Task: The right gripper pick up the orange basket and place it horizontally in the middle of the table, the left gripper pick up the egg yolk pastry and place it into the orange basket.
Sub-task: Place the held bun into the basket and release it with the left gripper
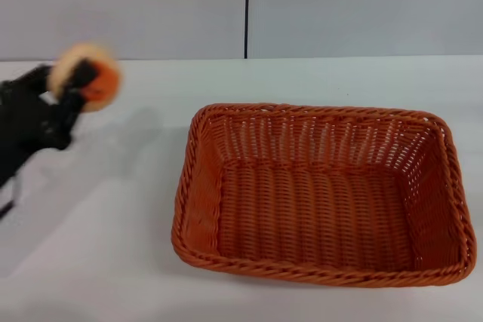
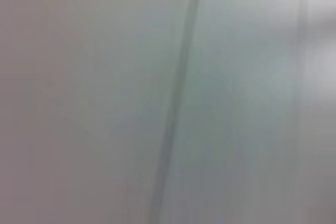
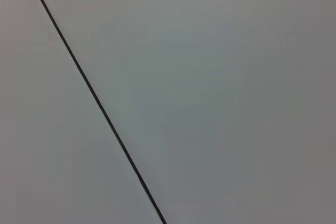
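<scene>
The orange basket (image 1: 321,194) lies lengthwise across the white table (image 1: 113,231), right of centre, and holds nothing. At the far left, raised above the table, my left gripper (image 1: 75,84) is shut on the egg yolk pastry (image 1: 84,75), a pale round ball with an orange-red patch facing right. The pastry hangs well to the left of the basket's rim. My right gripper does not show in any view. Both wrist views show only a grey wall with a dark seam.
A grey wall with a vertical dark seam (image 1: 247,9) stands behind the table. Bare tabletop lies between the left arm and the basket and along the front edge.
</scene>
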{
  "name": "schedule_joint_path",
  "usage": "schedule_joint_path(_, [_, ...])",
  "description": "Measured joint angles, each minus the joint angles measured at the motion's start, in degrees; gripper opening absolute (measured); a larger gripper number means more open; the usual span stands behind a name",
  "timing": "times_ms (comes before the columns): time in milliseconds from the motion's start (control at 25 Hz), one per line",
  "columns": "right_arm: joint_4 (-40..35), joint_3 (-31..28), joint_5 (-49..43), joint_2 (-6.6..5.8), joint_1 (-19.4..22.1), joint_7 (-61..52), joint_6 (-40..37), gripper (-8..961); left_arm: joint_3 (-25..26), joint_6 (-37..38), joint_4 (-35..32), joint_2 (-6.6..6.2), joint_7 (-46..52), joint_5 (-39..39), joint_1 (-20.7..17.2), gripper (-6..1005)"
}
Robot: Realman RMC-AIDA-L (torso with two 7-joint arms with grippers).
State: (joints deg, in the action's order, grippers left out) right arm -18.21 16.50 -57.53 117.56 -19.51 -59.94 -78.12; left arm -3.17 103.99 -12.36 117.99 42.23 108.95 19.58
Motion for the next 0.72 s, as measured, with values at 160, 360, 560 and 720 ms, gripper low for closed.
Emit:
schedule_joint_path(160, [0.5, 0.0, 0.0, 0.06, 0.2, 0.0, 0.0, 378, -9.4, 0.8, 3.0, 0.18, 0.0, 0.7, 5.1, 154])
schedule_joint_path(360, [1.0, 0.0, 0.1, 0.1, 0.0, 0.0, 0.0, 378, -14.9, -0.2, 4.2, 0.43, 0.0, 0.7, 7.4, 124])
schedule_joint_path(560, [1.2, 0.2, 0.1, 0.09, -0.5, 0.0, 0.0, 378, -20.7, -1.9, 5.7, 0.58, 0.0, 0.4, 9.6, 94])
schedule_joint_path(720, [1.2, 0.2, 0.0, 0.08, -0.7, 0.1, 0.1, 378, -19.0, -2.0, 7.0, 0.57, -0.1, -0.5, 9.2, 120])
